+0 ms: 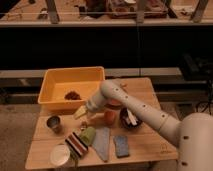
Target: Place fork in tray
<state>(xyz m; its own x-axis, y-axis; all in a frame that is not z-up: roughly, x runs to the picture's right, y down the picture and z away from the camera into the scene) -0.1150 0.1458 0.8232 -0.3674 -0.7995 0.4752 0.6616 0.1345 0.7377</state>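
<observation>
Camera view: gripper (81, 114) low over the surface (145, 145), at the tray's (55, 102) 6 o'clock, just outside its near rim.
I cannot pick out the fork for certain. I judge it lies at or under the gripper, so its long axis and heading are unreadable, and I cannot tell the state of the jaws. Such a slim metal fork should be light, stiff and slippery; I would pinch it across mid-handle. A metal cup (54, 123) stands at the gripper's 8 o'clock.
</observation>
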